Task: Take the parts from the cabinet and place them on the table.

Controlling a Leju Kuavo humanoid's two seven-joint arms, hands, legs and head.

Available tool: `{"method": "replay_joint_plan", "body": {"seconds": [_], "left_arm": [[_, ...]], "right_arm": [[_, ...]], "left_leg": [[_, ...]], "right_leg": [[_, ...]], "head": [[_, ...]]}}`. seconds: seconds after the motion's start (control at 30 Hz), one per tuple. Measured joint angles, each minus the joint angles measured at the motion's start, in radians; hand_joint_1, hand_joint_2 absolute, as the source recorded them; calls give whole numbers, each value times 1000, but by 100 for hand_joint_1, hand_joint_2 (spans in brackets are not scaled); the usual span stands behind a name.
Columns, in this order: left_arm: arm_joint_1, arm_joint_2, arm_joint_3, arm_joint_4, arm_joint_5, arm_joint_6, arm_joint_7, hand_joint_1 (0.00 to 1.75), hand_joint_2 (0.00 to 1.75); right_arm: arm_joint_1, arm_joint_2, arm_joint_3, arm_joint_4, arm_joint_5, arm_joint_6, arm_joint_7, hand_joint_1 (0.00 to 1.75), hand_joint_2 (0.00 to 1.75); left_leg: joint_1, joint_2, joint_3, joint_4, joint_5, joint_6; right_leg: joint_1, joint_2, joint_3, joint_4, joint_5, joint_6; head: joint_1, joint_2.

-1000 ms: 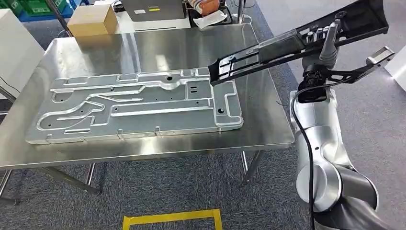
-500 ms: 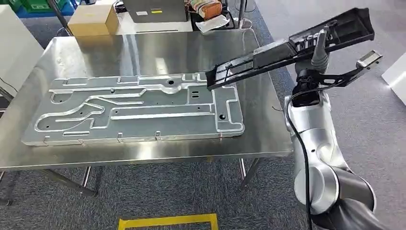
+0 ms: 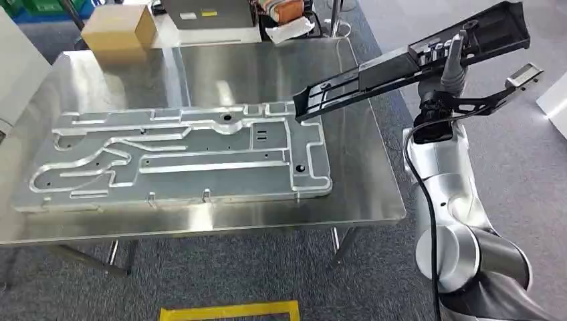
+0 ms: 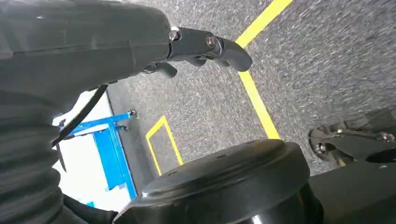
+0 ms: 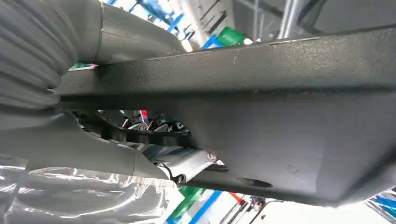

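A long black plastic part hangs tilted above the right side of the steel table. Its low end sits over the right end of a large machined aluminium plate that lies flat on the table. My right hand grips the black part near its raised end, beyond the table's right edge. Up close, the black part crosses the right wrist view with my right hand wrapped under it. My left hand hangs over the grey floor, fingers loosely extended and holding nothing.
A cardboard box stands at the table's far left edge, with a grey device and a wrapped bundle behind the table. Yellow floor tape marks the carpet in front of the table.
The whole picture has shifted slightly, so the camera moved. My right hand keeps its grip on the black part, whose low end stays over the plate's right end.
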Motion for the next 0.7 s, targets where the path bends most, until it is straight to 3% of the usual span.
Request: {"method": "replay_joint_plan", "body": {"seconds": [0.1, 0.13, 0.17, 0.2, 0.27, 0.3, 0.33, 0.43, 0.47, 0.5, 0.57, 0.63, 0.67, 0.7], "left_arm": [[-16, 0, 2, 0, 8, -7, 3, 0, 175], [-18, 0, 3, 0, 12, -13, 7, 0, 175], [-18, 0, 4, 0, 16, -17, 11, 0, 175], [-17, 0, 4, 0, 18, -18, 14, 0, 175], [-9, 0, 4, 0, 19, -18, 18, 0, 175], [-3, -1, 4, 0, 21, -19, 18, 0, 175], [0, -2, 5, 0, 26, -21, 17, 0, 175], [-3, -2, 6, 0, 27, -22, 18, 0, 175], [-3, -3, 6, 0, 26, -23, 17, 0, 175], [-3, -3, 6, 0, 27, -23, 17, 0, 175], [-3, -5, 6, 0, 28, -26, 16, 0, 175], [-2, -5, 6, 0, 34, -27, 16, 0, 175], [-2, -5, 6, 0, 36, -28, 16, 0, 175], [-3, -5, 6, 0, 36, -29, 16, 0, 175]], "right_arm": [[-2, 0, 0, 5, 1, 0, 0, 175, 175], [0, 1, 0, 8, 2, 0, 1, 175, 175], [1, 1, 0, 11, 2, -1, 2, 175, 175], [0, 2, 0, 12, 3, -2, 3, 175, 175], [-4, 3, 0, 13, 12, -13, 3, 175, 175], [-5, 5, 2, 15, 19, -19, 3, 175, 175], [-4, 5, 5, 20, 31, -29, 4, 175, 175], [-5, 5, 21, 25, 62, -48, 9, 175, 175], [-11, 6, 30, 25, 69, -50, 9, 175, 175], [-19, 5, 35, 25, 72, -51, 8, 175, 175], [-25, 8, 45, 30, 80, -52, 10, 175, 175], [-23, 10, 51, 38, 87, -55, 11, 175, 175], [-22, 11, 55, 42, 88, -55, 13, 175, 175], [-22, 12, 58, 45, 90, -56, 13, 175, 175]], "left_leg": [[-2, 2, -119, 236, -86, -8], [-6, 2, -136, 275, -84, -8], [-9, 2, -128, 259, -54, -5], [-10, 3, -104, 200, -3, -1], [-9, 6, -54, 37, 108, 7], [-10, 8, -51, 30, 99, 9], [-12, 7, -52, 17, 117, 13], [-11, 2, -46, -11, 108, 22], [2, -12, -9, -66, 97, 27], [1, -21, -14, -68, 99, 42], [1, -30, -18, -73, 104, 48], [1, -47, -17, -68, 104, 48], [1, -57, -16, -66, 102, 48], [1, -67, -13, -64, 99, 47]], "right_leg": [[2, -2, 7, -1, -7, -5], [3, -2, 11, 0, -9, -5], [3, -2, 18, 1, -13, -5], [3, -2, 25, 1, -16, -5], [5, -2, 34, 1, -19, -2], [8, -1, 35, -9, -15, 2], [10, 0, 34, -7, -8, 8], [10, -11, 31, -15, 3, 23], [13, -11, 19, -11, -6, 28], [13, -7, 4, 13, -23, 32], [10, -6, -58, 158, -84, 39], [9, -6, -119, 280, -110, 40], [10, -5, -126, 279, -91, 38], [11, -1, -107, 230, -49, 34]], "head": [[0, 0], [0, 0], [0, 0], [0, 0], [0, 0], [0, 0], [0, 0], [0, 0], [0, 0], [0, 0], [0, 0], [0, 0], [0, 0], [0, 0]]}}
